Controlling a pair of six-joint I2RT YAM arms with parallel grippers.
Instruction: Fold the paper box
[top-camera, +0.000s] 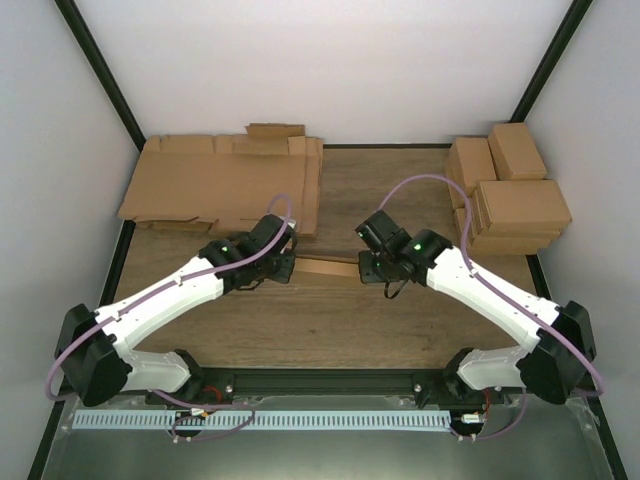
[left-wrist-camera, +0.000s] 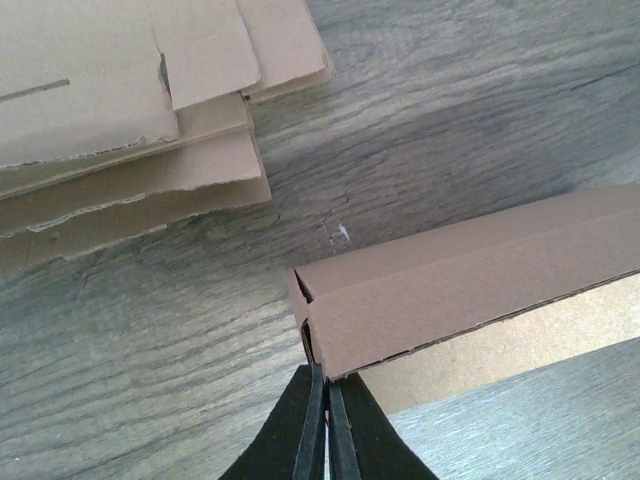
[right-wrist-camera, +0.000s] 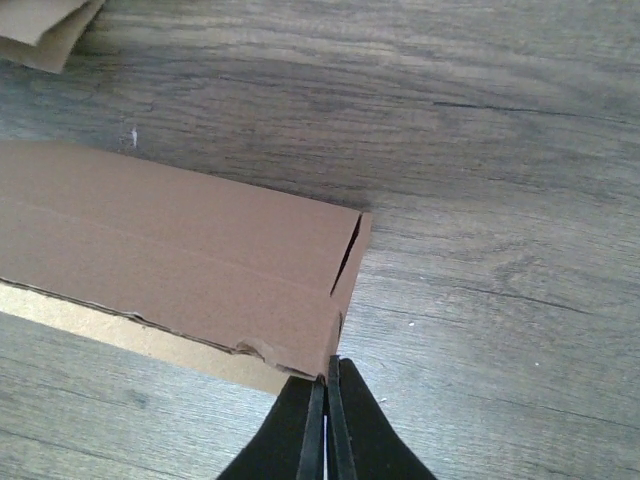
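Observation:
The paper box (top-camera: 326, 266) is held up above the wood table between my two grippers, a long, low, partly folded brown cardboard piece. In the left wrist view its left end (left-wrist-camera: 470, 280) stands just above my fingertips. My left gripper (left-wrist-camera: 325, 385) is shut, pinching the box's lower left end corner. In the right wrist view the box (right-wrist-camera: 170, 250) shows its top, with a slit near the right end. My right gripper (right-wrist-camera: 326, 370) is shut on the box's lower right end corner. In the top view the left gripper (top-camera: 285, 262) and the right gripper (top-camera: 368, 265) are at opposite ends of the box.
A pile of flat brown cardboard sheets (top-camera: 225, 185) lies at the back left, close behind the left gripper; it also shows in the left wrist view (left-wrist-camera: 110, 120). Stacked finished brown boxes (top-camera: 510, 190) stand at the back right. White walls enclose the table.

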